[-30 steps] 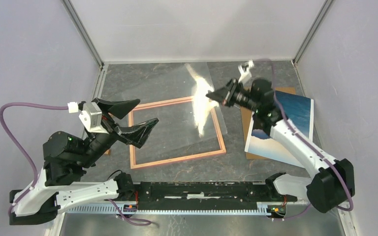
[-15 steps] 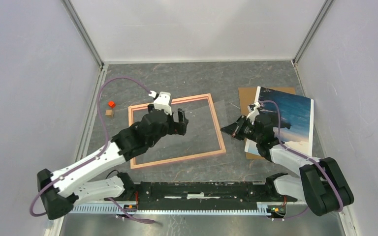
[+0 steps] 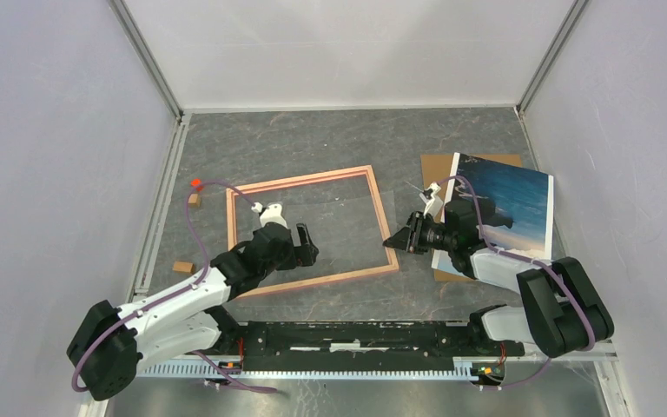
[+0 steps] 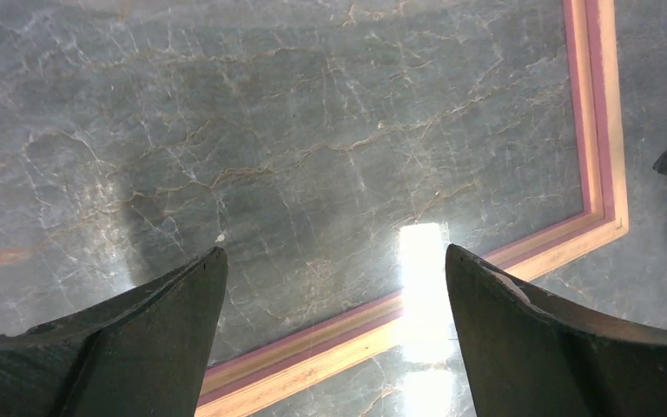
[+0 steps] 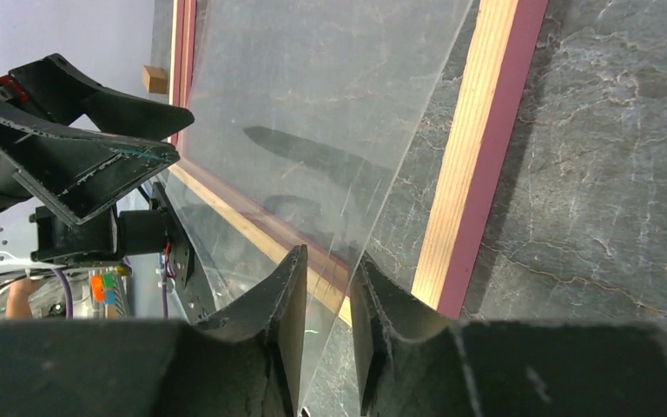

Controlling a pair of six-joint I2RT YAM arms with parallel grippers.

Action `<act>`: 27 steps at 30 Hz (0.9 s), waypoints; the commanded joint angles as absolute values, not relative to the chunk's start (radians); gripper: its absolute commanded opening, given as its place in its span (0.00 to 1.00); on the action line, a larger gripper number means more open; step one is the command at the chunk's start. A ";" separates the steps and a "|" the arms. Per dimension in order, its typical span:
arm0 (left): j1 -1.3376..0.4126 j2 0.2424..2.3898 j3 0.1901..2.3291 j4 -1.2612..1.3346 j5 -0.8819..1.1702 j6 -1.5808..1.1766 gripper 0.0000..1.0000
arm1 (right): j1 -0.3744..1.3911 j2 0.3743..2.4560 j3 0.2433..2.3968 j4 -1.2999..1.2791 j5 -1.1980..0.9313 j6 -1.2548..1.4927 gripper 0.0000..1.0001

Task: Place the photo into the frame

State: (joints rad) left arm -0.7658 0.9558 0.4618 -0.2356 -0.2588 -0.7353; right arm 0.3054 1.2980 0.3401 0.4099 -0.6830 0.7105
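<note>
The salmon-pink frame (image 3: 304, 179) lies flat mid-table, also in the left wrist view (image 4: 604, 130) and the right wrist view (image 5: 473, 165). The photo (image 3: 508, 213) of dark cliffs and blue water lies at the right on a brown backing board (image 3: 434, 169). A clear sheet (image 3: 347, 213) lies over the frame, its right edge raised. My right gripper (image 3: 392, 241) sits low at the frame's right rail. Its jaws stand a little apart (image 5: 330, 256) with the sheet's edge (image 5: 313, 104) slanting between them. My left gripper (image 3: 306, 243) is open and empty (image 4: 334, 252) above the frame's near rail.
A red block (image 3: 195, 183) and a brown block (image 3: 193, 199) sit left of the frame. Another brown block (image 3: 182, 267) lies nearer the left arm. Grey walls close in the table on three sides.
My right gripper brought the clear sheet down over the frame and moved toward the near side. My left arm swung in over the frame, then drew back toward its near rail.
</note>
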 commanded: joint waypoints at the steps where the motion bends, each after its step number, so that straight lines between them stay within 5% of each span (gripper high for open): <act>1: -0.765 0.960 0.410 -0.111 -0.259 -0.856 1.00 | 0.304 1.334 0.336 0.505 -0.734 0.706 0.33; 9: -0.765 0.995 0.384 -0.073 -0.245 -0.874 1.00 | 0.306 1.336 0.289 0.609 -0.746 0.793 0.60; 14: -0.765 1.020 0.377 -0.051 -0.224 -0.880 1.00 | 0.333 1.370 0.251 0.755 -0.746 0.922 0.68; 27: -0.766 1.044 0.366 0.021 -0.165 -0.861 1.00 | 0.458 1.479 0.235 0.904 -0.561 1.077 0.67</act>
State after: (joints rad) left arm -0.7650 1.0477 0.3668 -0.0238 -0.1871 -0.8433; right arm 0.4297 1.4532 0.2203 0.8570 -0.6445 1.0626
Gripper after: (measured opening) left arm 0.996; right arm 0.696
